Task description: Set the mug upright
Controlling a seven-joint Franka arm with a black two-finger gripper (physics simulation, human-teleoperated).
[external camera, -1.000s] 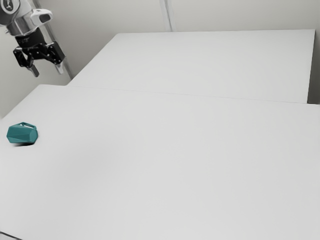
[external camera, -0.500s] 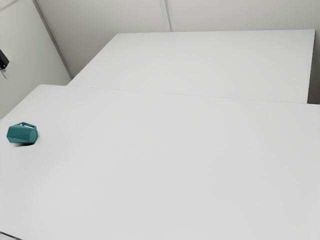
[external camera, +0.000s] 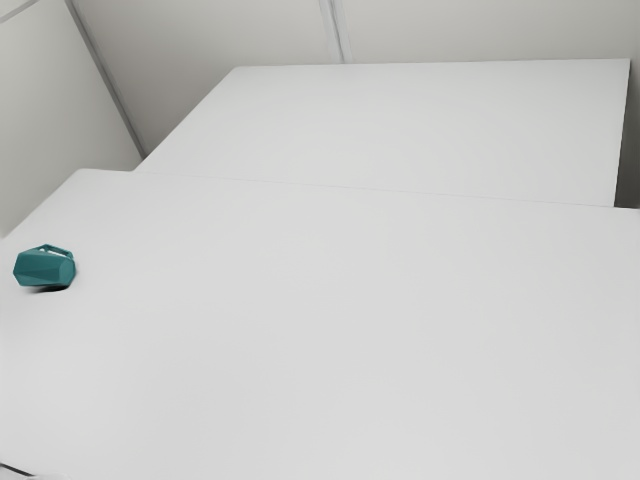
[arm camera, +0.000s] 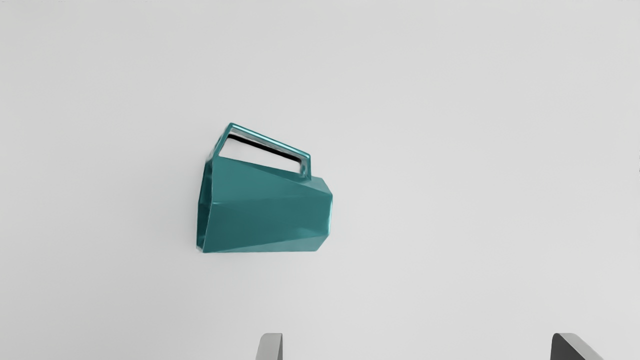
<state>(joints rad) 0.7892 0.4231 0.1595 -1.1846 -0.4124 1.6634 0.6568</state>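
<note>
Mug (arm camera: pixel 265 215) on its side, at the exterior view's left of the table (external camera: pixel 350 310), handle (arm camera: pixel 270 141) on the far side. Gripper (arm camera: pixel 417 336) open, empty, apart from it. Best practice, to my eye: centre on the body, grip gently, lift, turn mouth-up, lower base-first.

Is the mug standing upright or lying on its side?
Lying: the mug has its side on the table, mouth facing sideways.

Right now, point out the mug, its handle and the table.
Mug (arm camera: pixel 270 215): wrist view, on the outer side wall.
Handle (arm camera: pixel 272 141): wrist view, on the long bar away from the body.
Table (external camera: pixel 350 330): exterior view, on the bare top of the nearer surface.
</note>
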